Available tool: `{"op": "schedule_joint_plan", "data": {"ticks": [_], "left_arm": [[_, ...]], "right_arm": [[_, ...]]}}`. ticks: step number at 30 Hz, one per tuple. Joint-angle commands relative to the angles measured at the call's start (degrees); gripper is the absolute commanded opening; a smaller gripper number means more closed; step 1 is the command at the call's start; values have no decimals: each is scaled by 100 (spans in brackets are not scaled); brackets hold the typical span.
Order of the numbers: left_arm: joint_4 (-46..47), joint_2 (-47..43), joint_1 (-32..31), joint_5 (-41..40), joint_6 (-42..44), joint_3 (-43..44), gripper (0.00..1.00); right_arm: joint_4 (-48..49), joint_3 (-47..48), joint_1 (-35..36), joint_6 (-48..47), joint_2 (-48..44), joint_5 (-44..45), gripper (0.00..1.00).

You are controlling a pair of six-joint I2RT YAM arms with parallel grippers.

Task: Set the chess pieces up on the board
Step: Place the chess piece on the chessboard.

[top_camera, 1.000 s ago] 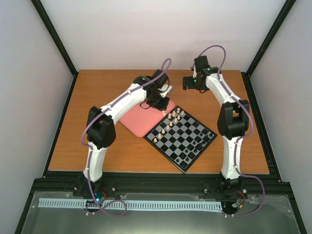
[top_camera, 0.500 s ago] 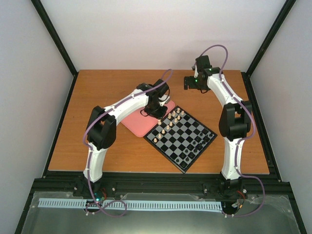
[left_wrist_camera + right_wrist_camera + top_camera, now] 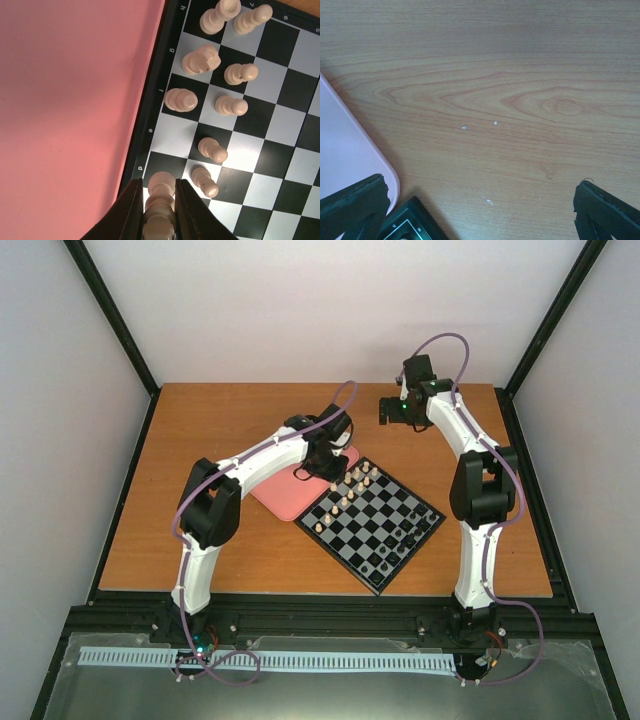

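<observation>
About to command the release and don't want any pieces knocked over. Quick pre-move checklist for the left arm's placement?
1. Left gripper shut on the cream piece: ok.
2. Piece over the board, not the pink tray: ok.
3. Edge square under it free: cannot tell, the piece hides it.
4. Clearance to the nearest pawn: not ok, looks tight beside one finger.
5. Right gripper open, over the table, off the board: ok.

Wooden table [image 3: 210,440] inside white walls [image 3: 330,300], black frame [image 3: 113,318], possibly metal floor [image 3: 330,695]
</observation>
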Motion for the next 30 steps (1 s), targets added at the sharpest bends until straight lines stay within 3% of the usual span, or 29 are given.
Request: {"op": "schedule_joint_plan", "data": {"ticks": [1,30], "left_arm": [[198,95,-62,-128,-132,319,7],[330,534,-178,-182,-177,443,7]], "right_arm": [[73,-44,-73,-31,-200,15,100],[108,-122,-188,-15,-167,-55,100]]}}
